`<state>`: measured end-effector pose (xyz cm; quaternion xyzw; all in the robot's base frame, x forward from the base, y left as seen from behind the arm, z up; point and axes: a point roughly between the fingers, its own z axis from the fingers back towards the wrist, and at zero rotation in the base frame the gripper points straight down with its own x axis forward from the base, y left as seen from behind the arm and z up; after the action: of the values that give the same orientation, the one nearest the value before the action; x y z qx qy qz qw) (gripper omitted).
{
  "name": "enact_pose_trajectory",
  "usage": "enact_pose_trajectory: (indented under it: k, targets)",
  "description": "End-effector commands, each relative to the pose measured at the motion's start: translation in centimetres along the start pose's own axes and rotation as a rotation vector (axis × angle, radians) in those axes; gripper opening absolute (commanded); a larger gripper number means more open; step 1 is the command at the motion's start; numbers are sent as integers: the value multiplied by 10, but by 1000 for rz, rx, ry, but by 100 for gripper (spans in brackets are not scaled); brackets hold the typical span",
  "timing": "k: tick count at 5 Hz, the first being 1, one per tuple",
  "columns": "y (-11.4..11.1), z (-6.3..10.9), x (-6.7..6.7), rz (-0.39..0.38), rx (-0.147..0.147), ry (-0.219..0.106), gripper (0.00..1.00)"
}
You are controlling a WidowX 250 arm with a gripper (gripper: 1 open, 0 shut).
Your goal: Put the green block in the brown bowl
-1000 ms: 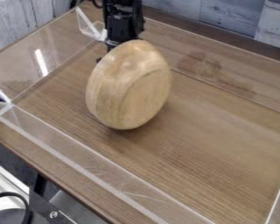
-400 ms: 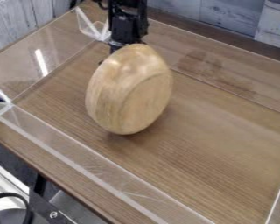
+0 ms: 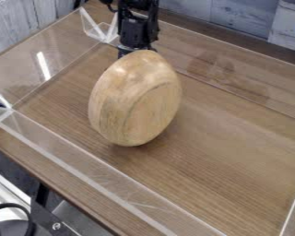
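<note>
The brown bowl (image 3: 135,99) stands tipped up on its side over the wooden table, with its smooth rounded outside facing the camera. My gripper (image 3: 139,41) comes down from the top of the view and reaches behind the bowl's upper rim. Its dark fingers are hidden behind the bowl. The bowl's inside faces away and cannot be seen. The green block is out of view, and I cannot tell whether it lies behind or under the bowl.
A clear acrylic wall (image 3: 40,69) runs round the wooden table top (image 3: 224,138), along the left, front and right sides. A blue and white object (image 3: 289,23) sits beyond the back right corner.
The gripper has shifted slightly to the right. The bowl has swung a little lower and nearer the camera, still tipped on its side.
</note>
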<state>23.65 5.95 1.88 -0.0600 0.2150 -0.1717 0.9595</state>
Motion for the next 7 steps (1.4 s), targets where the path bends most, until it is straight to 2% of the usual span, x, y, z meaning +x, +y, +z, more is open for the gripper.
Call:
enact_pose_trajectory:
  k: [1,2,3,4,6,7]
  targets:
    - [1,-9,-4,0,-11,29,100]
    - [7,-6,-7,13,-23,31,0]
    - [16,0,-4,20,-31,33,0]
    - [16,10,-4,22,-21,3,0]
    - [16,34,-6,31,1,-74,0]
    - [15,53,-9,40,16,-130,0]
